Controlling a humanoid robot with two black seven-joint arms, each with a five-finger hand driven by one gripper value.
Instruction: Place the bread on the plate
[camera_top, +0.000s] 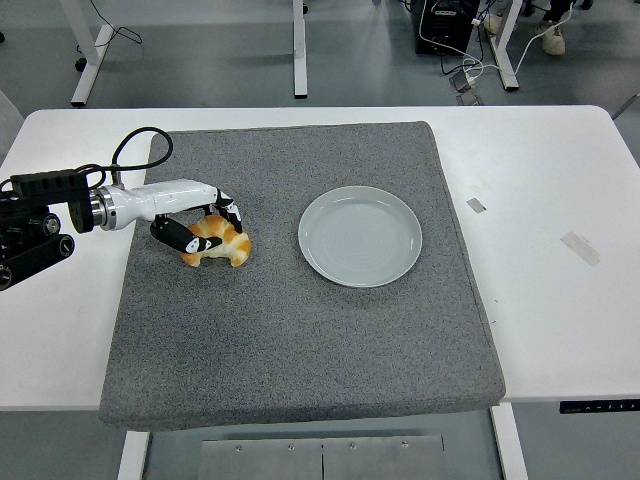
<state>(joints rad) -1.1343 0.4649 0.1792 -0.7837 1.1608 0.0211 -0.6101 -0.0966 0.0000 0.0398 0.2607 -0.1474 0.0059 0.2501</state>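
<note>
Head view. I have the left hand closed around the bread, a golden croissant lying on the grey mat at about 9 o'clock from the plate; the fingers curl over its far side and the thumb presses in from the near left. The croissant appears to rest on the mat rather than hang clear of it, though I cannot tell this for certain from above. The plate sits empty near the mat's centre, well apart from the bread, toward 3 o'clock of it. The right hand is not in view. I judge the grasp to be the weak point: the hold covers only the middle of a curved, soft pastry, so the free horn at 4 o'clock could swing down or the piece could rotate out between fingers and thumb once lifted. Squeezing harder to prevent that risks crushing or flaking it. A low carry toward 3 o'clock could also catch the plate's raised rim and push the plate across the mat, and an early release could leave the bread straddling the rim.
</note>
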